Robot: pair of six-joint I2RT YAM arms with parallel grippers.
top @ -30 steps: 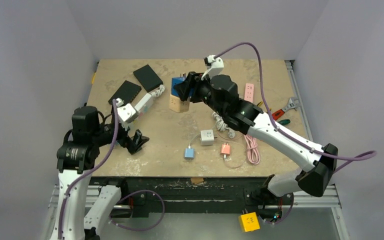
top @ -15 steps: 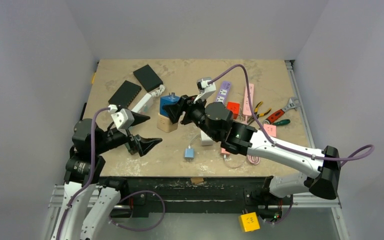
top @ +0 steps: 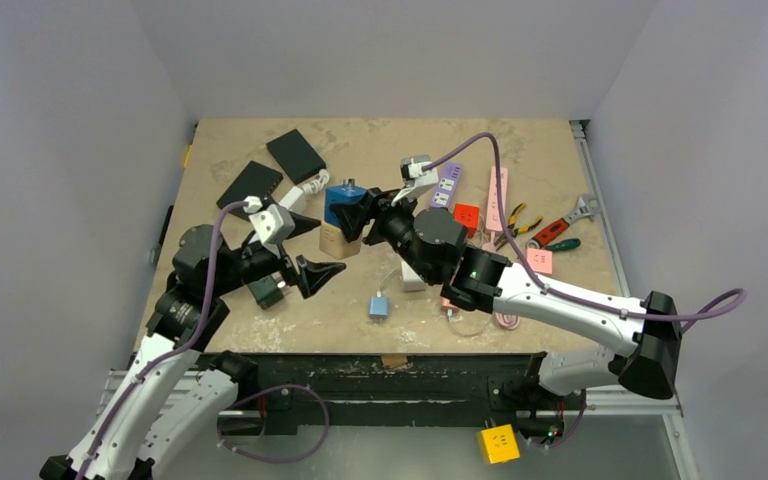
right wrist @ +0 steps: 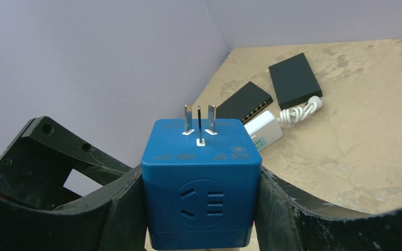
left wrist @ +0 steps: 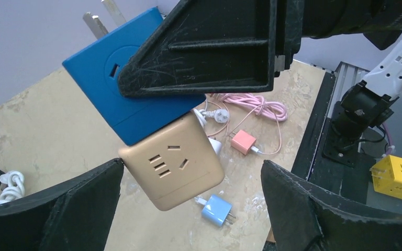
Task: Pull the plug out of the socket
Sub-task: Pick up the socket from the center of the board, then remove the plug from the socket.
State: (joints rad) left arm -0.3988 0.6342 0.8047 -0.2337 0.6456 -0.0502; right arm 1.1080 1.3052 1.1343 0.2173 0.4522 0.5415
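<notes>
A blue cube plug (right wrist: 199, 178) with three metal prongs on its free face is joined to a gold cube socket (left wrist: 172, 167). My right gripper (right wrist: 201, 201) is shut on the blue cube's sides and holds the pair above the table (top: 260, 140). The gold cube is hidden below the blue one in the right wrist view. In the top view the blue cube (top: 340, 203) sits over the gold cube (top: 333, 240). My left gripper (left wrist: 192, 163) is open, its fingers (left wrist: 73, 209) spread either side of the gold cube, not closed on it. It shows at the left in the top view (top: 310, 248).
Two black boxes (top: 295, 155) and a white adapter (top: 290, 195) lie at the back left. A purple strip (top: 447, 185), a pink strip (top: 498, 200), pliers (top: 516, 215) and a wrench (top: 572, 212) lie at the right. Small blue (top: 378, 305) and pink (left wrist: 242, 141) chargers lie near the front.
My right gripper carried the joined cubes from the far middle toward the left and front. My left arm swung up and right, bringing its open fingers around the gold cube.
</notes>
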